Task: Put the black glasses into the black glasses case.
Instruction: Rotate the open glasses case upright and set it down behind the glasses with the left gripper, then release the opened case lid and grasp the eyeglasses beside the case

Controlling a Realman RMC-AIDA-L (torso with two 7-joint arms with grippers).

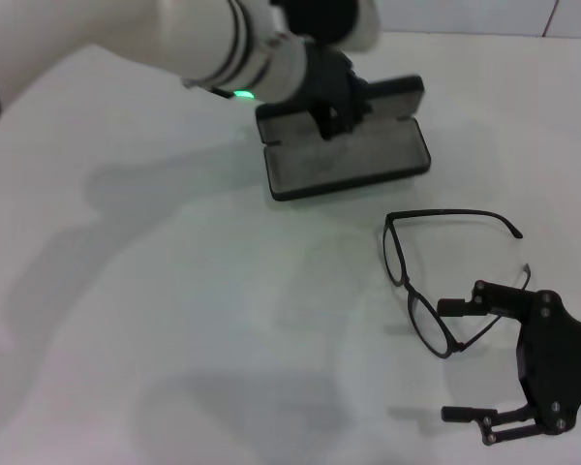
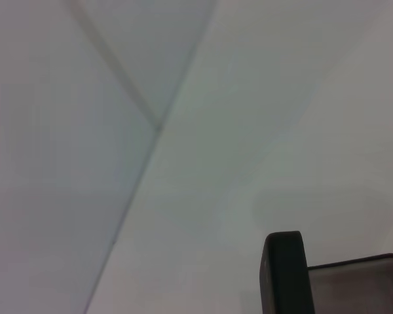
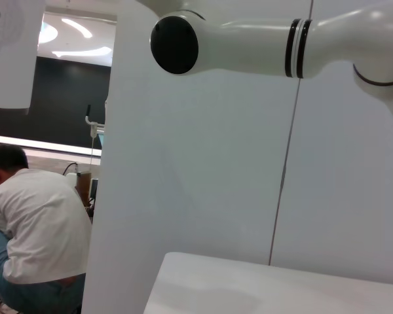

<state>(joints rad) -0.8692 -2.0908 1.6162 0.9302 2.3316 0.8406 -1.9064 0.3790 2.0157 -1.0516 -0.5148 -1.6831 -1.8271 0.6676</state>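
Black glasses [image 1: 436, 276] lie unfolded on the white bench [image 1: 155, 320], near right of the black glasses case [image 1: 344, 155], whose lid the left claw [image 1: 334, 111] props; grip unclear. Right claw [image 1: 470, 360] gapes wide beside the frame. Left wrist view shows the lid edge [image 2: 285, 275]

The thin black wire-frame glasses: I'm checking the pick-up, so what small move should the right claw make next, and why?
Probably ease the open right claw forward so one finger gets past the thin black wire-frame glasses. That finger sits beside the near lens, the right claw is empty, and the left claw is at the open black hard case.
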